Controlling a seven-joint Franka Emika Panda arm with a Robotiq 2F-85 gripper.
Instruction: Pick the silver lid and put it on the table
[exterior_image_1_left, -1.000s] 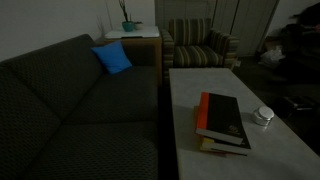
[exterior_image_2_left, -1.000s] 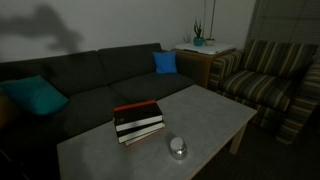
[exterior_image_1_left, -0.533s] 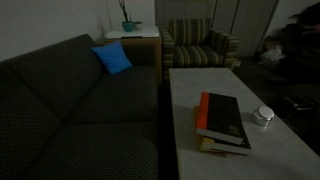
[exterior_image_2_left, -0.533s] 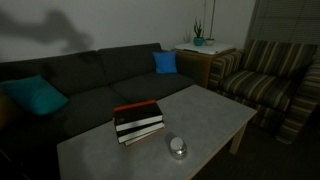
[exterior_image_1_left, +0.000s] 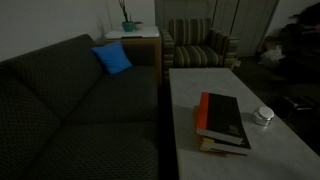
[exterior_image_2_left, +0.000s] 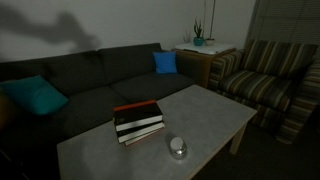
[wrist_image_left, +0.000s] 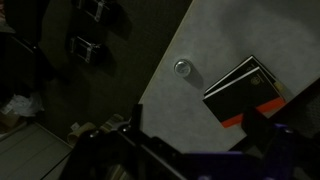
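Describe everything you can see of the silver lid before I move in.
The silver lid is a small round cap, shiny, pale and metallic-looking, lying level. It appears to sit on a squat container, though the dim views blur the seam. It stands on the pale table, toward the edge away from the sofa, beside but apart from the stacked books. Nothing else touches it.

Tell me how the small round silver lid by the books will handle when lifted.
The small round shiny silver lid is probably rigid and light, being tiny beside the stack of books. Its glossy surface may slip in a grip. Being round, it could roll on the pale stone-like table if set on edge.
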